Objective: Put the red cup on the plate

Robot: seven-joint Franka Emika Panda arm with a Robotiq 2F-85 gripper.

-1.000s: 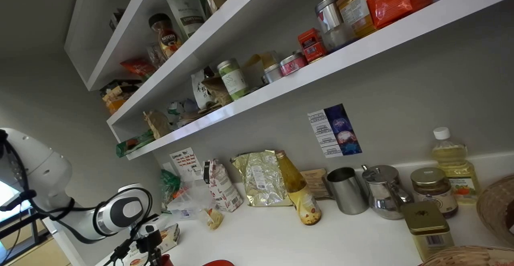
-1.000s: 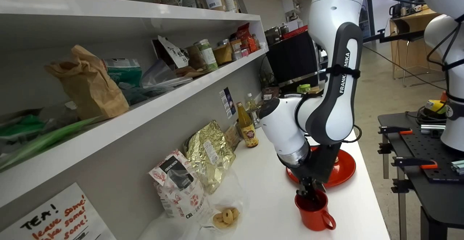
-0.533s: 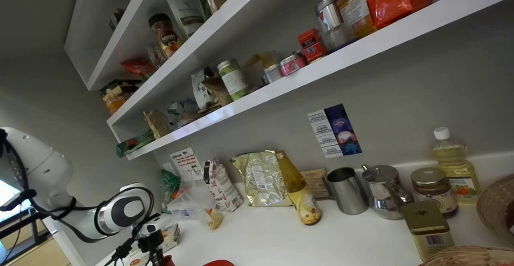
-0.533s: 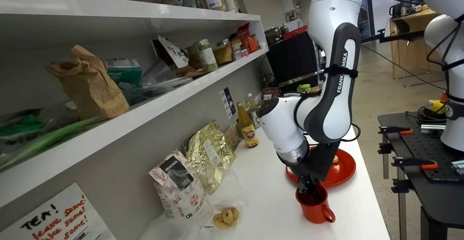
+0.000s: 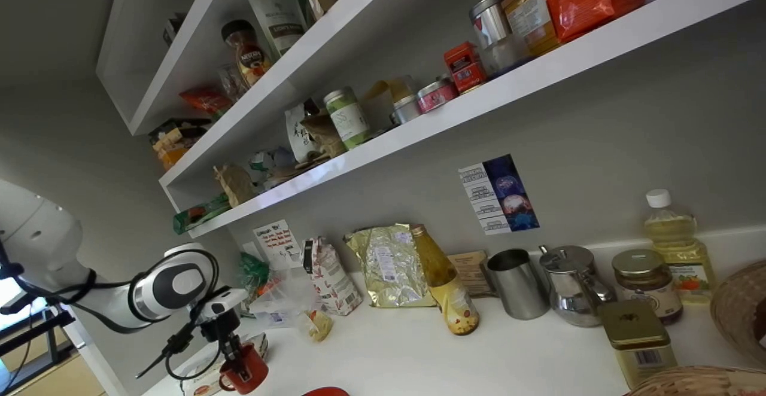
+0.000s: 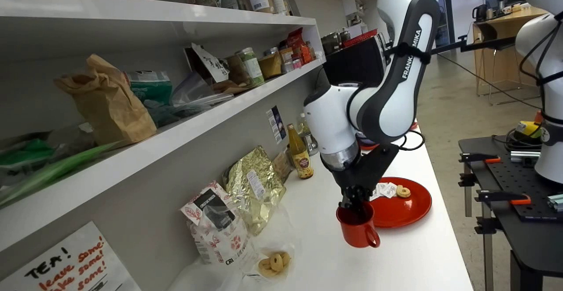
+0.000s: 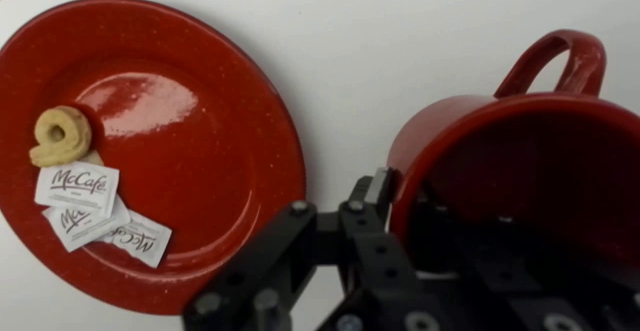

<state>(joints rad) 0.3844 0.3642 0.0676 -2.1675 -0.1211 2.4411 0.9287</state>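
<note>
In the wrist view, the plate (image 7: 220,136) lies on the worktop (image 7: 345,51) left of the cup (image 7: 515,156), bearing a biscuit (image 7: 75,141) and packets (image 7: 80,186) toward its left rim, while the gripper (image 7: 406,198) straddles the cup's left wall.

White table (image 5: 383,360), and it's busy! The plate (image 6: 407,212) sits close to the edge; in a row come pack (image 5: 332,282), foil bag (image 5: 389,270), bottle (image 5: 446,282), jug (image 5: 517,288), teapot (image 5: 574,294), jar (image 5: 647,285) and oil (image 5: 680,246), the tin (image 5: 637,342) standing before the jar, a basket (image 5: 731,306) beside the oil.
</note>
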